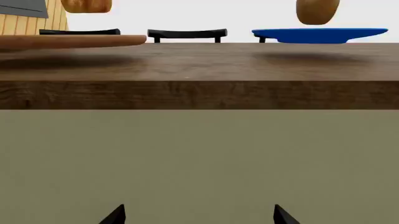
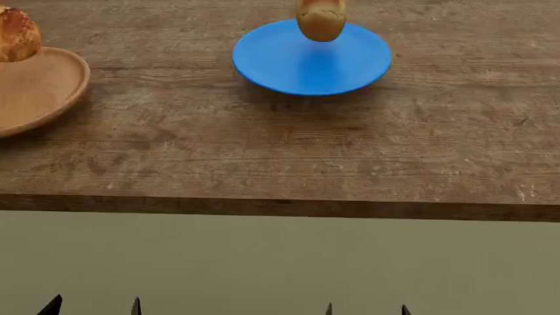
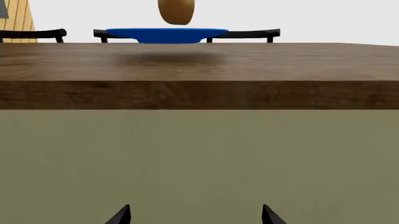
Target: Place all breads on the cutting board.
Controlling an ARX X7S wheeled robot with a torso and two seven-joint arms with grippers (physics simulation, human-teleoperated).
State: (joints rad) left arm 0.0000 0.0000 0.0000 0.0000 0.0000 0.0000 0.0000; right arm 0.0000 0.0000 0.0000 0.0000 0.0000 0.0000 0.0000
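Breads sit on 2 plates: golden roll point(image 2: 320, 20) on blue, both grippers spread wide, holding nothing.

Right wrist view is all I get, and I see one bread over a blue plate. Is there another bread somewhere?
Observer: Yes. The head view shows a darker roll at a round wooden plate, off to the robot's left.
Operator: Where's the cutting board?
Observer: It shows in no view, so I cannot tell.
Operator: What's my other hand doing?
Observer: The left gripper is open and holding nothing, on the near side of the table edge.
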